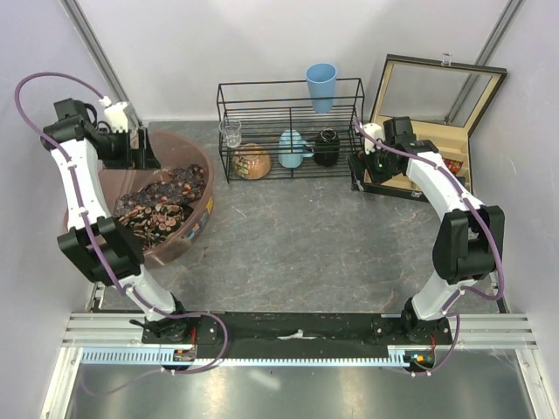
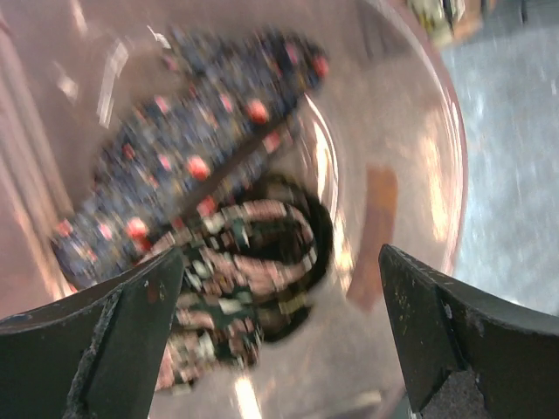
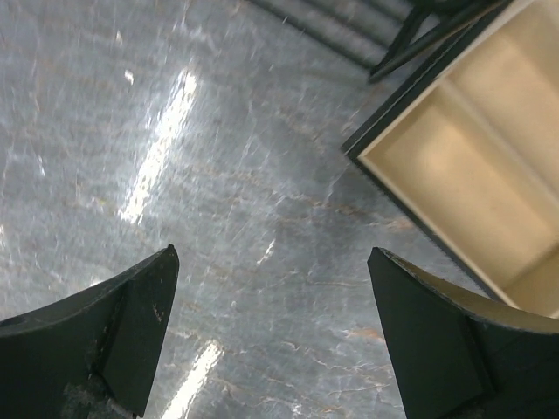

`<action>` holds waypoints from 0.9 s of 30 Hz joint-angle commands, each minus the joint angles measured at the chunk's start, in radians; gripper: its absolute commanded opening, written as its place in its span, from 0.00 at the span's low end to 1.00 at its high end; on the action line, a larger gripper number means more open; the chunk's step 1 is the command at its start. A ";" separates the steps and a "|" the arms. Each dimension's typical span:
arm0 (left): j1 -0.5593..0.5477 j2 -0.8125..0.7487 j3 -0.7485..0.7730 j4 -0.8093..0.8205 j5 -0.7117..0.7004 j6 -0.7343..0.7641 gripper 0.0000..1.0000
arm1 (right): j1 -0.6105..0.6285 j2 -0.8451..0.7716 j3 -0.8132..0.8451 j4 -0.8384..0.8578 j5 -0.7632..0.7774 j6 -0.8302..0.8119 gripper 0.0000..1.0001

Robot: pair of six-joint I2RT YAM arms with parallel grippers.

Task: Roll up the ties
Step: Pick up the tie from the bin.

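The ties lie heaped in a translucent pink-brown tub at the left of the table. In the left wrist view a dark tie with red dots lies over a pink and tan patterned tie, both blurred, against the tub wall. My left gripper hangs open over the far side of the tub, above the ties, with nothing between its fingers. My right gripper is open over bare table, next to the front left corner of a wooden box.
The open wooden box with its raised lid stands at the back right; a small patterned item shows inside it. A black wire rack at the back middle holds a glass, a brown ball, a teapot and a black jar, with a blue cup above.
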 commanded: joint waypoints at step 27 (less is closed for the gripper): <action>-0.102 0.130 -0.304 -0.215 -0.031 0.991 0.82 | 0.002 0.063 -0.005 -0.087 -0.039 -0.095 0.98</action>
